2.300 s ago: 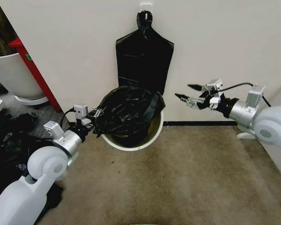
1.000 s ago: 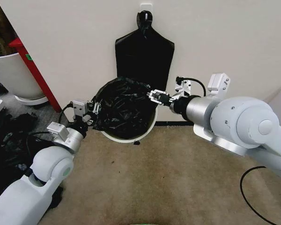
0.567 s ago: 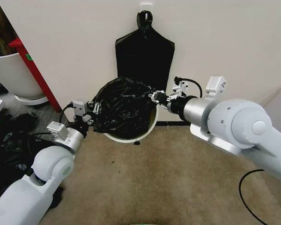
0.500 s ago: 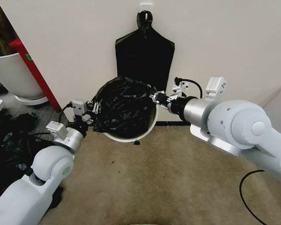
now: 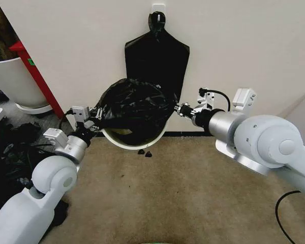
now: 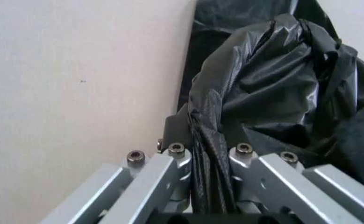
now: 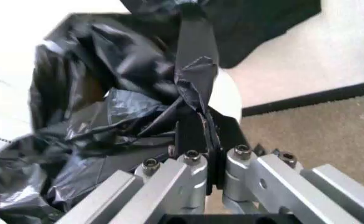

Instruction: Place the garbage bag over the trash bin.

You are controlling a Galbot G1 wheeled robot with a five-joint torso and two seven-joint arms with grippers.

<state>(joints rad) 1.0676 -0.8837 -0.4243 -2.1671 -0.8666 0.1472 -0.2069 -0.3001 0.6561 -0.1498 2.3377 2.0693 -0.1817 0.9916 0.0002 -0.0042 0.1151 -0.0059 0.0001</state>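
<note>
The glossy black garbage bag (image 5: 134, 104) is pulled wide between both grippers above the carpet by the wall. My left gripper (image 5: 97, 118) is shut on the bag's left edge; the left wrist view shows the film (image 6: 275, 84) pinched between its fingers (image 6: 176, 161). My right gripper (image 5: 179, 108) is shut on the right edge, with a strip of bag (image 7: 107, 107) clamped in it. The off-white trash bin (image 5: 134, 146) sits under the bag with its mouth tipped toward me. Only its lower rim shows, also in the right wrist view (image 7: 228, 98).
A flat black bag bundle (image 5: 157, 56) hangs from a wall hook behind the bin. A big white tub (image 5: 10, 81), a red post (image 5: 35, 76) and a heap of black bags (image 5: 10, 152) stand at the left. Small black bits (image 5: 145, 153) lie on the carpet.
The right gripper came in from the right and shut on the bag's right edge. Both grippers then drew apart, stretching the bag wider over the bin.
</note>
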